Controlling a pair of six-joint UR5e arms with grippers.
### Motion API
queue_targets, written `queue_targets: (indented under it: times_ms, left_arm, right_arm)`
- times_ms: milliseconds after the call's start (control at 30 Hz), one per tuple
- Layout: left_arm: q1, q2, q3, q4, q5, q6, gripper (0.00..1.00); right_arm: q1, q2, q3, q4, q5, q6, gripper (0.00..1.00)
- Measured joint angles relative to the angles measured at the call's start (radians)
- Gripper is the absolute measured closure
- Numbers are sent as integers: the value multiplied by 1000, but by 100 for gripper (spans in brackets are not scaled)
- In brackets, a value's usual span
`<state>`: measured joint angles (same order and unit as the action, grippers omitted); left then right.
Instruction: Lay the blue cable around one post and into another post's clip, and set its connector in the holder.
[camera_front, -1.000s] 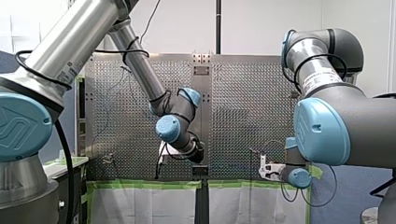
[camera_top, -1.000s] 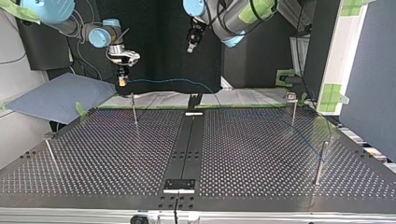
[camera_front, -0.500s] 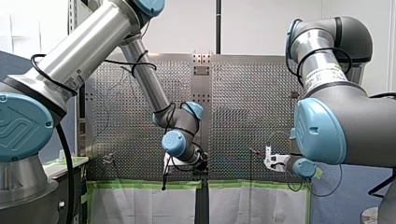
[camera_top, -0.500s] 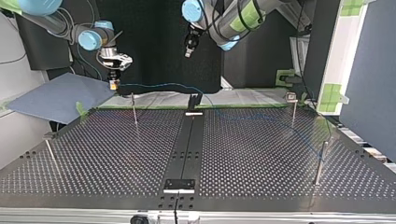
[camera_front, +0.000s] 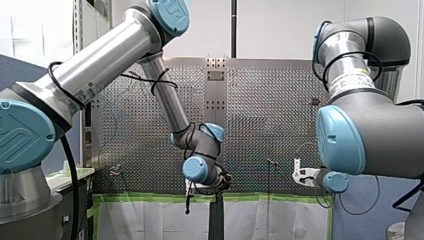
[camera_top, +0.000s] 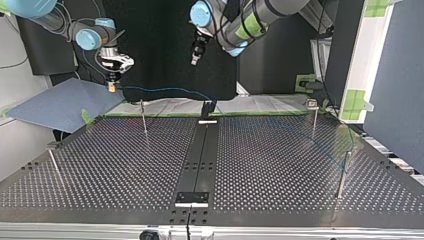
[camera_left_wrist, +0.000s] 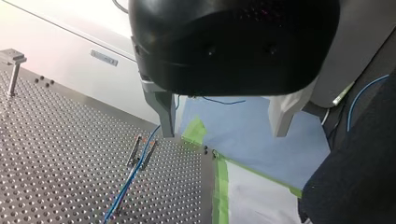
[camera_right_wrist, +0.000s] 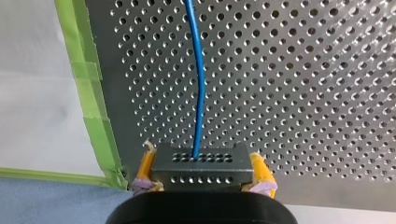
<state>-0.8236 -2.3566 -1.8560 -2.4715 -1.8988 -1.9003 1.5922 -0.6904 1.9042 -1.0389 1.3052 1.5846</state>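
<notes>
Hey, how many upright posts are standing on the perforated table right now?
4, all placed by the top view: far-left post, far-right post, near-right post, near-left post. Others could be hidden outside this view.

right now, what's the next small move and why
Probably lower my left gripper toward the blue cable and close on it. Its fingers are open and empty in the left wrist view, while my right gripper is shut on the connector, so the cable hangs free in mid-air, where a second grip could steer it.
</notes>
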Motion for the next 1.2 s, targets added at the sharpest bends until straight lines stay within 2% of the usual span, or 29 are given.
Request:
queue_targets:
  times_ms: [300,600,800,1000,1200]
  left_arm:
    - [-4,-66,36,68,-53,57,0]
    - [-8,-78,91,136,-112,125,0]
    - [-9,-79,132,186,-118,163,0]
    - [-10,-79,144,233,-120,174,0]
    - [-17,-119,185,289,-119,199,0]
  right_arm:
    - [-5,2,2,6,-37,-15,100]
    - [3,3,2,9,-60,-23,100]
    - [4,4,2,9,-64,-24,100]
    - [5,4,2,8,-64,-24,100]
    - [5,4,2,8,-64,-24,100]
